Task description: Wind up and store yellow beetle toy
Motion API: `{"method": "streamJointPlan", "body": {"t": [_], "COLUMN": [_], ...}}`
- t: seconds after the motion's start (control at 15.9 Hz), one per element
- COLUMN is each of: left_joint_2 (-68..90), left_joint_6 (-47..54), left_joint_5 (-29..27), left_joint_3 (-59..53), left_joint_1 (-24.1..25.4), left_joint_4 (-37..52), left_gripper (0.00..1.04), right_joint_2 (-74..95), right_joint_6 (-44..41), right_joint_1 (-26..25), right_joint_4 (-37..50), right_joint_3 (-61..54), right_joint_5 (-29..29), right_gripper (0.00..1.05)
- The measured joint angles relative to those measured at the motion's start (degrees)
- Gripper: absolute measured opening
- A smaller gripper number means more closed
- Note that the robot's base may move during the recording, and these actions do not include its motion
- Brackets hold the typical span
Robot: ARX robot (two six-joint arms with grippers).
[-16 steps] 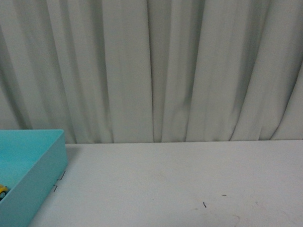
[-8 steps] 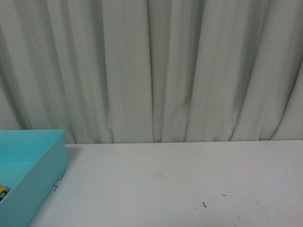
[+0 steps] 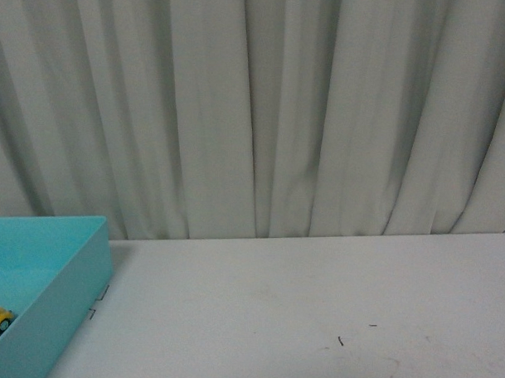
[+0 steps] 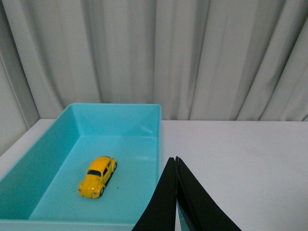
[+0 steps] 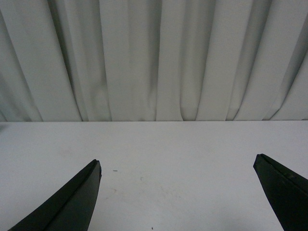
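The yellow beetle toy [image 4: 97, 176] rests on its wheels on the floor of a turquoise bin [image 4: 144, 110]. In the front view only a sliver of the toy [image 3: 0, 320] shows at the far left, inside the bin [image 3: 69, 287]. My left gripper [image 4: 174, 160] is shut and empty, its black fingers pressed together above the bin's near right corner, apart from the toy. My right gripper [image 5: 177, 162] is open wide and empty above bare white table. Neither arm shows in the front view.
A white table [image 3: 306, 311] runs to a grey pleated curtain [image 3: 250, 114] at the back. The bin stands at the table's left end. A few small dark specks [image 3: 340, 341] mark the tabletop.
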Motion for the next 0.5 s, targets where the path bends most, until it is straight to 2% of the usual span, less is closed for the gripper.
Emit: {"method": "streamJointPlan", "body": {"t": [0.06,0.5], "left_joint_2": [0.00,0.00], "left_joint_6": [-0.07,-0.07], "left_joint_5": [0.00,0.00], "left_joint_3": [0.00,0.00], "left_joint_1": [0.00,0.00], "left_joint_4": [-0.02,-0.02], "left_gripper": [0.09,0.87], "right_joint_2": [0.00,0.00], "right_joint_6": [0.00,0.00], "right_joint_1": [0.00,0.00], "right_joint_4": [0.00,0.00], "right_joint_3": [0.02,0.00], "right_joint_5": [0.00,0.00], "right_gripper": [0.98,0.98]}}
